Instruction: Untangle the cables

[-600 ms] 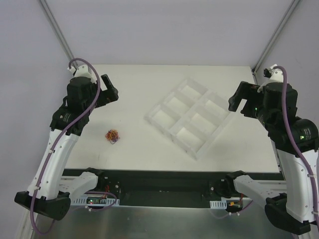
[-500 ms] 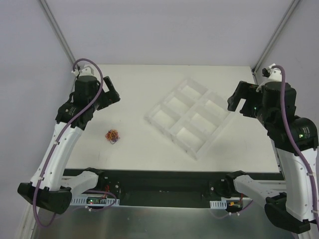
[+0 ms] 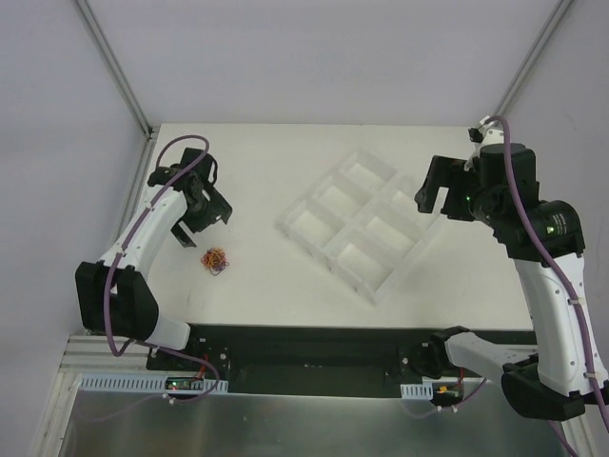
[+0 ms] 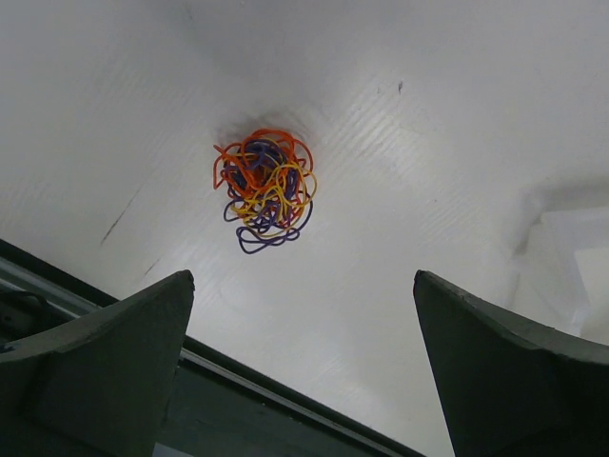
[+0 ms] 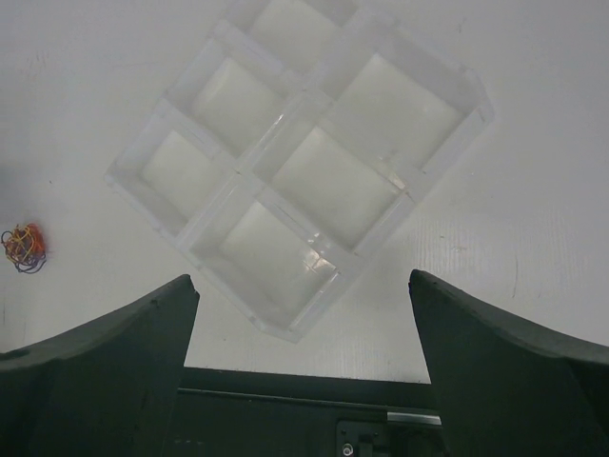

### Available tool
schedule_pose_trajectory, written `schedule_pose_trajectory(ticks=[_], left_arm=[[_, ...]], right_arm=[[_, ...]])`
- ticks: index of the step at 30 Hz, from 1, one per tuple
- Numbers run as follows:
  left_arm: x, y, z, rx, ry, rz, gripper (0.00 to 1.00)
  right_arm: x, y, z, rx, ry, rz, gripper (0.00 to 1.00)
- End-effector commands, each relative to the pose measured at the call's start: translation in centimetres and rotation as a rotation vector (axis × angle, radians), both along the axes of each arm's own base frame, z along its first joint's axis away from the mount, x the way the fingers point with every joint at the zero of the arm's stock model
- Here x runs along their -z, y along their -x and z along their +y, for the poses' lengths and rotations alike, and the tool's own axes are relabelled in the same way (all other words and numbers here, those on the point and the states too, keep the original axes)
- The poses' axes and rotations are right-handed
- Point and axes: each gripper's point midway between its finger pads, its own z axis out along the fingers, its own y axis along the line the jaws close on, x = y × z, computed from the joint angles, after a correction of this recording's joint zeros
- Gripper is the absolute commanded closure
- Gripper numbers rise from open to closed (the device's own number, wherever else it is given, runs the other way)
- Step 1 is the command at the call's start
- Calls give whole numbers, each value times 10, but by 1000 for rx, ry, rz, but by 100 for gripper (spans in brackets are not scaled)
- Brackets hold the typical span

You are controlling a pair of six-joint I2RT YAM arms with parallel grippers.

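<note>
Toward the near left of the white table [image 3: 276,157] lies a tight ball of thin cables [image 3: 215,259], orange, yellow and purple. The left end effector [image 3: 202,205] hovers just beyond the ball, its fingers spread wide and touching nothing. Farther right sits a clear six-compartment tray [image 3: 374,293]. The right end effector [image 3: 438,190] hangs by its right corner, also spread wide and empty.

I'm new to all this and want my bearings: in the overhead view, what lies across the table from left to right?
Ball of tangled cables → clear divided tray → right hand. The left hand hangs over much the same left-to-right stretch as the cables, so I leave it out of the order.
</note>
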Motion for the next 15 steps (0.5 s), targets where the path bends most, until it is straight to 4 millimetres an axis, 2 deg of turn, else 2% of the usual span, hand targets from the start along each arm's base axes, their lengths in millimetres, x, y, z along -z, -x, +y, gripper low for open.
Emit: schedule_pose_trajectory(ticks=[1, 9, 15], left_arm=[[20, 5, -4, -13, 29, 92, 1], [55, 5, -10, -24, 59, 208, 2], [82, 23, -6, -151, 90, 283, 13]], right_arm=[[3, 6, 8, -61, -6, 22, 4], [14, 9, 10, -69, -11, 55, 4], [20, 12, 14, -86, -28, 75, 4]])
